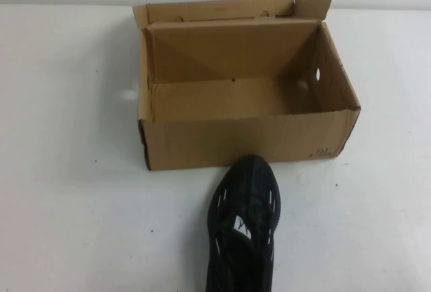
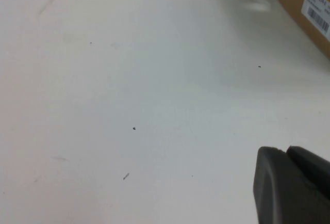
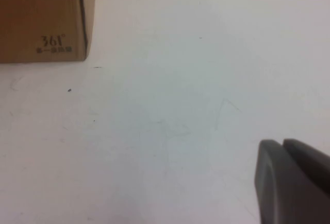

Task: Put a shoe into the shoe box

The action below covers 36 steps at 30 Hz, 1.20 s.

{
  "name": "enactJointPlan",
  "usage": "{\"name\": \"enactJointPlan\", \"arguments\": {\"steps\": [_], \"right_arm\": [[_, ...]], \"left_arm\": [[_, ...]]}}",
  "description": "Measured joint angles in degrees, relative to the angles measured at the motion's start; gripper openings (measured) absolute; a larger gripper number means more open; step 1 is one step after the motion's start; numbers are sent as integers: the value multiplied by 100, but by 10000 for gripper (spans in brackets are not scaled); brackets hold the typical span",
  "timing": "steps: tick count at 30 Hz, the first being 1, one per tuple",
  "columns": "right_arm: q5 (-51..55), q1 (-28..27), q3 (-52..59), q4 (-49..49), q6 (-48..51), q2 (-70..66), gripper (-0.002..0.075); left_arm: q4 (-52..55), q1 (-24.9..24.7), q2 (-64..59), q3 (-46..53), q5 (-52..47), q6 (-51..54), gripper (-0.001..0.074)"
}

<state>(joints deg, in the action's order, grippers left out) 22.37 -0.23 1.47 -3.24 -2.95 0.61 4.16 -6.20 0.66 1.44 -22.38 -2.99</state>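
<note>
Shoe box (image 1: 246, 134), brown corrugated cardboard, sits open on the white table (image 1: 67, 171) toward 12 o'clock in the high view, flap lid (image 1: 222, 9) folded back at its far side, interior bare cardboard, small round hole (image 1: 318, 75) in its 3 o'clock end wall, small print near the lower corner of the near wall. Shoe (image 1: 244, 228), black athletic sneaker with white dash marks on the sides and a white tongue logo, lies on the table at 6 o'clock from the box, outside it, toe pointing to 12 o'clock and just about touching the box's near wall, heel cut off by the frame edge. Neither arm shows in the high view. Left gripper (image 2: 291, 188) shows only as a dark finger part in the corner of the left wrist view, over bare table, well apart from the box corner (image 2: 309, 7) with its white barcode label (image 2: 317, 7); it is clenched shut, nothing visibly held. Right gripper (image 3: 291, 182) likewise only a dark finger part in the right wrist view, above bare table, well apart from the box corner (image 3: 46, 17) printed "361°"; clenched shut, nothing visibly grasped.
</note>
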Motion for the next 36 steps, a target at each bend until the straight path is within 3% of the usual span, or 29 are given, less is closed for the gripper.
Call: {"name": "enactJointPlan", "arguments": {"steps": [36], "right_arm": [[-94, 0, 0, -19, 9, 22, -16]], "left_arm": [[117, 0, 0, 0, 25, 0, -1]]}}
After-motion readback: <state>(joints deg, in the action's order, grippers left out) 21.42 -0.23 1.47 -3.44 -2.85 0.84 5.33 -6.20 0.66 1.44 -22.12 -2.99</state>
